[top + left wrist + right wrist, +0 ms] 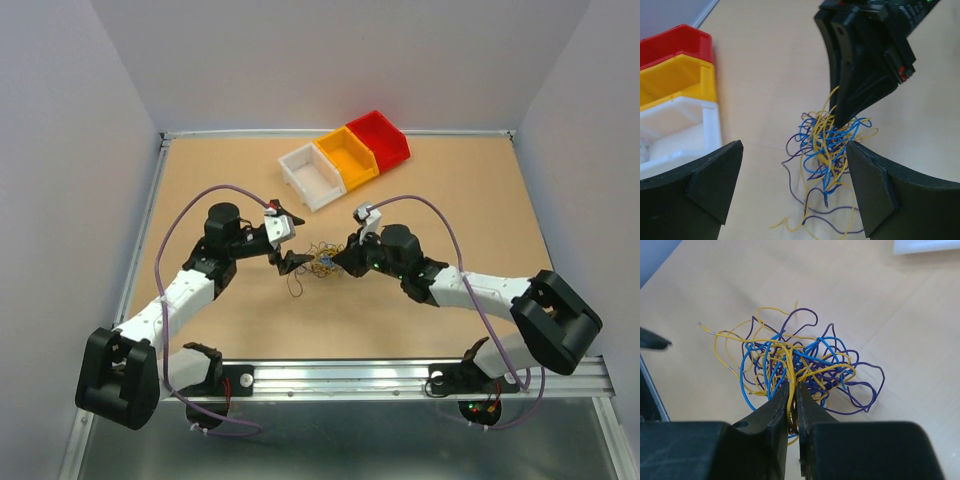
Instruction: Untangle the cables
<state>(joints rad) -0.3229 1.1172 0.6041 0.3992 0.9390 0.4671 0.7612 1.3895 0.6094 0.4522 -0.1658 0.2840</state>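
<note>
The cables (322, 262) form one small knot of hair-thin yellow, blue and dark purple wires held up above the cork table top, between both arms. My right gripper (794, 387) is shut on a few yellow and dark strands at the near side of the cables (795, 357); the rest fans out beyond its tips. In the left wrist view the right gripper (840, 121) holds the cables (827, 145) from above. My left gripper (794, 148) is open wide, its right finger (875, 190) beside the knot, with only loose wire ends between the fingers. From above the left gripper (296, 243) sits just left of the knot.
Three open bins stand in a row behind the knot: white (312, 175), yellow (346, 157) and red (379, 137). The white bin (680, 130) lies close to the left finger's far side. Lilac arm cables loop over both arms. A metal rail (400, 375) borders the near edge.
</note>
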